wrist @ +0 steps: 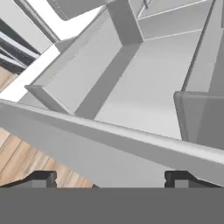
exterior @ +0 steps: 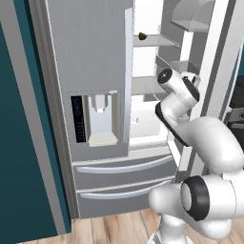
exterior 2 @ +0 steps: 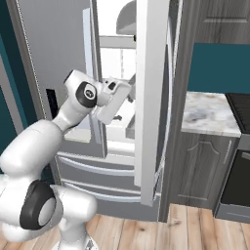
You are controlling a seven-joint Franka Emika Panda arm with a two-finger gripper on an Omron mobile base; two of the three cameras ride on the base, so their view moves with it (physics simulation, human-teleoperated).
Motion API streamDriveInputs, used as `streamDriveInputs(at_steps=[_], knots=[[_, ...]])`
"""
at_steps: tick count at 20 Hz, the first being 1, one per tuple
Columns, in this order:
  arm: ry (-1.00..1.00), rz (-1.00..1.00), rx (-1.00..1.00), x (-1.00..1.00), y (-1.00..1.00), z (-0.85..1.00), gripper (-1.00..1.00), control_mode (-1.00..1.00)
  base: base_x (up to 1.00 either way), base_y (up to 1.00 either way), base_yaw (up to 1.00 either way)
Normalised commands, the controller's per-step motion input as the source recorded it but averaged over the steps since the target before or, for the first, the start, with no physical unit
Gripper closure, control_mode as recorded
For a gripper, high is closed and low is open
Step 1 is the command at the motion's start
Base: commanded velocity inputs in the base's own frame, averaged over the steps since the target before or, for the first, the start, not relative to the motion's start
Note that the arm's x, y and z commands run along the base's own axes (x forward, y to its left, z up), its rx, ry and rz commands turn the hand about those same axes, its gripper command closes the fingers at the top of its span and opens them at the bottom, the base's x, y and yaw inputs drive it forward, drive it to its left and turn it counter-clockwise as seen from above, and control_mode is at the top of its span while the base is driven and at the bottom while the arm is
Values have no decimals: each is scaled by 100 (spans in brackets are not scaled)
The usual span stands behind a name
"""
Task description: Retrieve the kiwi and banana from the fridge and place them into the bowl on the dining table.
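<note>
The tall grey-silver French-door fridge [exterior: 95, 71] stands with its right door swung wide, the white shelved interior on show, and the white robot arm with dark joints reaches in toward the opening at middle height. Up on a higher pale shelf sits the kiwi [exterior: 142, 35] — a small rounded olive-brown fruit, alone near the shelf's front left edge, just beside the long pale handle of the closed left door. It lies well above the arm's hand and to its left in the left base view, apart from it, nothing touching it. In the hand view the two-finger gripper [wrist: 109, 177] shows its two small dark tips standing far apart at the bottom, nothing between them — jaws spread wide and empty. Beyond those tips lies a grey rail of the open door, and past it the grey walled door bins [wrist: 87, 74], with pale wooden floor [wrist: 22, 157] at the lower left. From the right base view the hand sits tucked just beside the inner face of the open door [exterior 2: 151, 97], above the two bottom drawers [exterior: 124, 176]. To the right, a marble-topped counter [exterior 2: 210, 114] on dark grey cabinets.
</note>
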Motion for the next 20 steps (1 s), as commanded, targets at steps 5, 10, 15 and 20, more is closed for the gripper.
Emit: streamDriveInputs(at_steps=[5, 10, 15, 20], knots=[[0, -13, 0, -35, -100, -15, -100, -100, 0, 0, 0], [1, -2, 0, 9, -99, -12, -100, -100, 0, 0, 0], [-5, 1, 0, -54, -30, 16, -100, -100, 0, 0, 0], [-26, 1, -4, -100, 47, 65, -100, -100, 0, 0, 0]])
